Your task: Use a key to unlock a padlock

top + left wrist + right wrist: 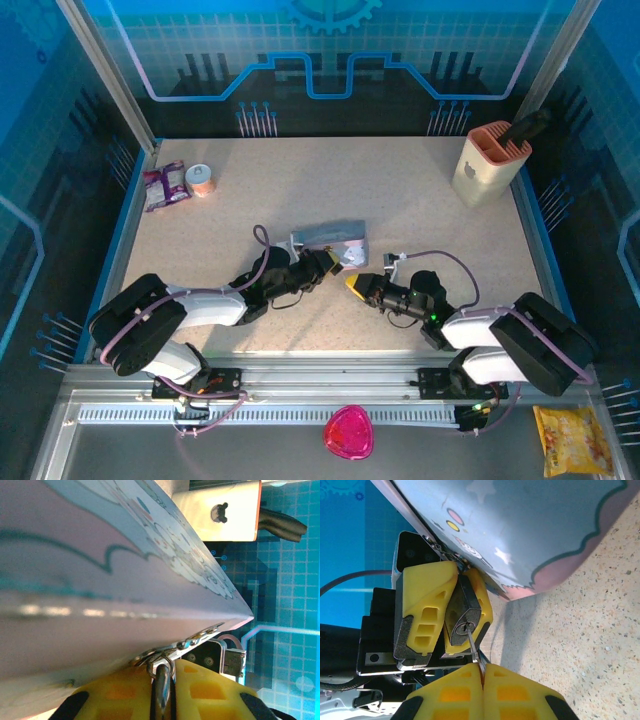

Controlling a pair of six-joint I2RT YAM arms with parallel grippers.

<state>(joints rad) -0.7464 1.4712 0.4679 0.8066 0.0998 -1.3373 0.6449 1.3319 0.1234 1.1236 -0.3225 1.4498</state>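
Observation:
The small dark padlock (462, 614) is pinched between the yellow fingers (427, 605) of my left gripper (167, 669), which is shut on it. Its thin shackle (159, 661) passes through the metal hasp on the edge of the pale blue cartoon tin (100, 555). The tin (330, 240) lies mid-table, and my left gripper (327, 262) sits at its near edge. My right gripper (482, 672) is shut on the thin grey key (473, 645), whose tip sits in the keyhole (465, 627) on the padlock's bottom face. Seen from above, my right gripper (355, 283) points at the left one from close by.
A cream holder with an orange top (490, 160) stands at the back right. A purple snack packet (165, 185) and a small round tub (202, 180) lie at the back left. A pink object (348, 432) and a yellow packet (572, 440) lie below the table's near rail.

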